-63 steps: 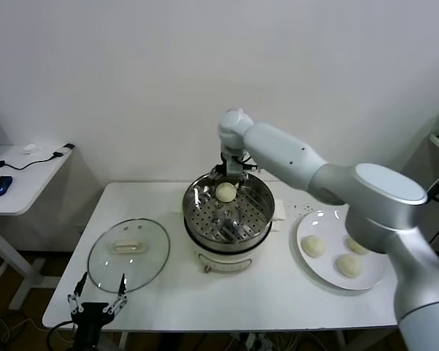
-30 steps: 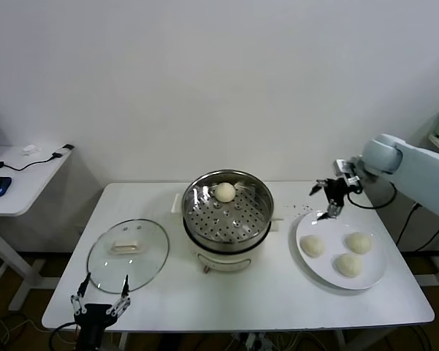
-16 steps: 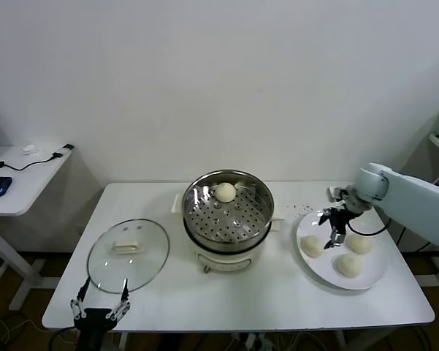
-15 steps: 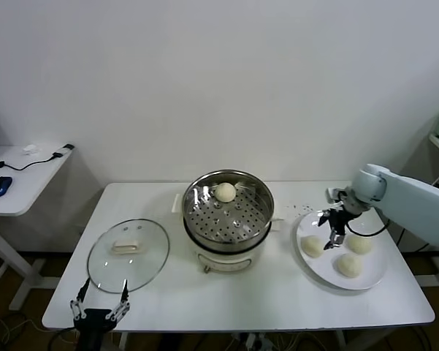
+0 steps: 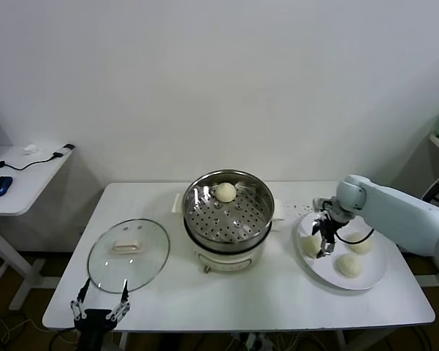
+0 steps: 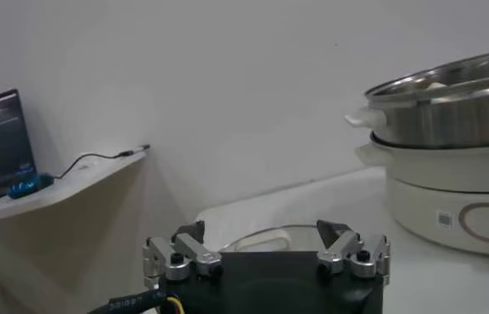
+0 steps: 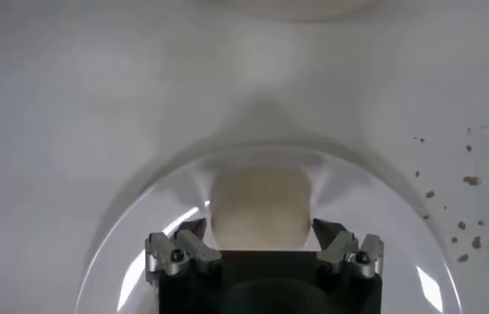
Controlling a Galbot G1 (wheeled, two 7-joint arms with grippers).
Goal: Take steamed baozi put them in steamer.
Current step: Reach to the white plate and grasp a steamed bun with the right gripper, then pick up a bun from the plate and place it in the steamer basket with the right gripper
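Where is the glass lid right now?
In the head view, the glass lid lies flat on the table, on the robot's left of the steamer, just beyond the parked left end effector.

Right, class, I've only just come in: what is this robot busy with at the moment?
It is loading baozi into the steamer. One bun already lies on the perforated tray. The right claw is down over the white plate, its fingers either side of the bun nearest the steamer, which has not been lifted. Two more buns wait on the plate. The left claw hangs open above the table's front edge, near the glass lid.
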